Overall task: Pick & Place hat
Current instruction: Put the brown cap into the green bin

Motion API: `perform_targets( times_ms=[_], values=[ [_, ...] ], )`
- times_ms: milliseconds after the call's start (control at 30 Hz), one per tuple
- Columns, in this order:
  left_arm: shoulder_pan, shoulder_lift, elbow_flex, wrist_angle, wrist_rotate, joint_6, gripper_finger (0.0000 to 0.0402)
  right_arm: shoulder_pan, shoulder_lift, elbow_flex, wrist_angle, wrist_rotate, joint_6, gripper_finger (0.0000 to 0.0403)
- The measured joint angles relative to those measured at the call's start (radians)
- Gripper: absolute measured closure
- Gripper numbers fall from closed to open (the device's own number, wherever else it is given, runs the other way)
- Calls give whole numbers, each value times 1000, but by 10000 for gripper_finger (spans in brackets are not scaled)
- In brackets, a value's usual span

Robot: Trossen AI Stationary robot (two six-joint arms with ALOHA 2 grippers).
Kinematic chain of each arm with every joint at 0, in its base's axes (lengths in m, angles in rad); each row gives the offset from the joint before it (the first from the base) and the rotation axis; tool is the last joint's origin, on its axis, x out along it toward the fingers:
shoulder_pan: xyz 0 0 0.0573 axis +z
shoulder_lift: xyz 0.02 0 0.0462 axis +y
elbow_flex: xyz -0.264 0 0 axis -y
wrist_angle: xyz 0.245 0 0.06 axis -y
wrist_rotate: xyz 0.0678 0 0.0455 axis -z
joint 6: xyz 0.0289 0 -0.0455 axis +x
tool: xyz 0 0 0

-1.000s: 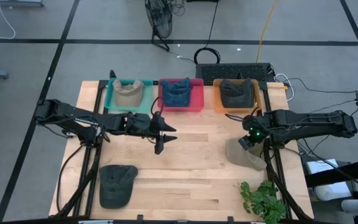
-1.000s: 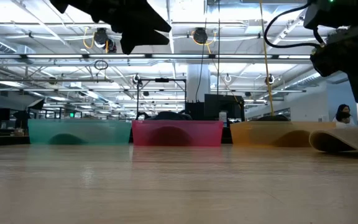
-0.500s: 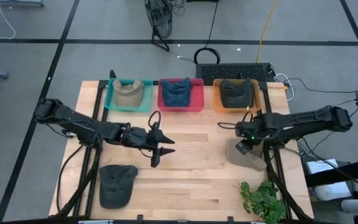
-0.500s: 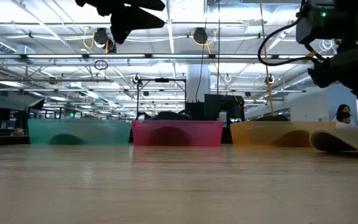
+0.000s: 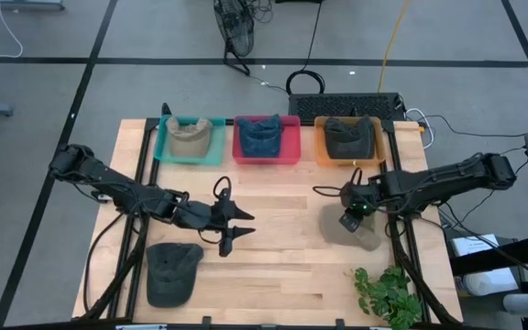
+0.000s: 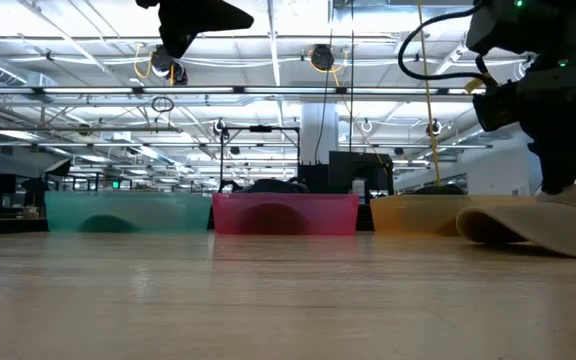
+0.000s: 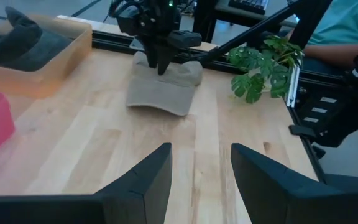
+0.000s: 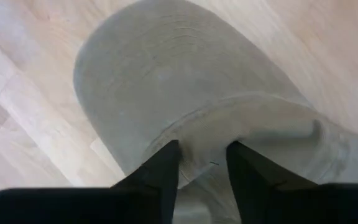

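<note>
Progress looks partial: three bins at the table's far edge each hold a hat already, the teal bin (image 5: 189,139), the pink bin (image 5: 266,139) and the orange bin (image 5: 347,140). Two hats remain on the table. The tan hat (image 5: 357,227) lies at the right, with the right gripper (image 5: 352,216) down on its crown, fingers (image 8: 160,167) set apart and pressing the fabric, not yet pinched. The dark hat (image 5: 172,271) lies at the near left, untouched. The left gripper (image 5: 231,229) hovers open over bare wood.
</note>
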Motion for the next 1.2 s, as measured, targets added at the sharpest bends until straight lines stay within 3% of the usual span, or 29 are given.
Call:
perform_targets(
  times_ms=[233, 467, 800, 1067, 1200],
  values=[
    [16, 0, 0, 8, -25, 96, 227, 60, 0, 0, -3, 67, -36, 394],
    [70, 0, 0, 5, -26, 199, 227, 76, -1, 28, 8, 72, -75, 402],
    [158, -8, 0, 5, -26, 230, 227, 73, 17, 274, 107, 127, -380, 403],
    [196, -85, 1, -41, -24, 280, 227, 41, 253, 406, 108, 121, -565, 403],
    [199, -147, 1, -118, -24, 306, 227, 39, 398, 441, 198, 114, -651, 403]
  ],
)
